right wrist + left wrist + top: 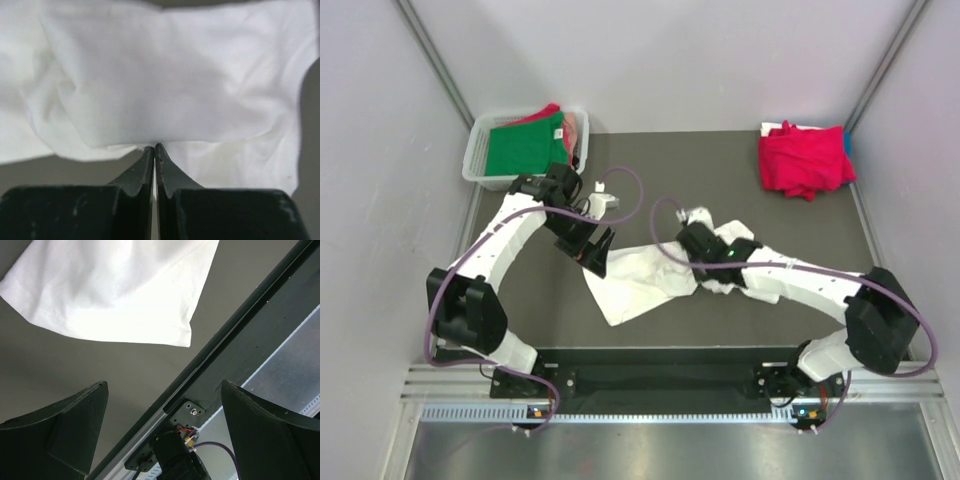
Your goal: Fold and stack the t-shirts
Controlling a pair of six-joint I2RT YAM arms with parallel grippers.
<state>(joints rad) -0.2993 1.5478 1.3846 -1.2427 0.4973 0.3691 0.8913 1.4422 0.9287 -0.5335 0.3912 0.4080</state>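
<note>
White t-shirt [642,285] lies crumpled mid-table [740,310], the cloth nearest the arm bases. Its long axis slants from a near-left hemmed corner to a bunched far-right end.

The right gripper [154,147] sits at that bunched end, jaws pressed together on a raised fold. A thin white sliver between them suggests a pinch of cloth is caught.

The left gripper [164,385] hangs just beside the shirt's far-left edge, jaws spread wide around nothing. Its wrist view looks toward the near rail [235,330], and the hemmed corner lies ahead of the fingers, apart from them. Spreading the white t-shirt flat probably turns on this: the free end lies nearward from the left gripper, the arm closer to it.

The top view hides the right fingertips under the wrist, and only the right wrist view shows those jaws. The right wrist view shows mostly white cloth, so only the top view gives the layout.

Farther off, a green t-shirt [525,148] fills the basket [478,168] at far left. The red t-shirts [805,160] are heaped at far right, well apart.
</note>
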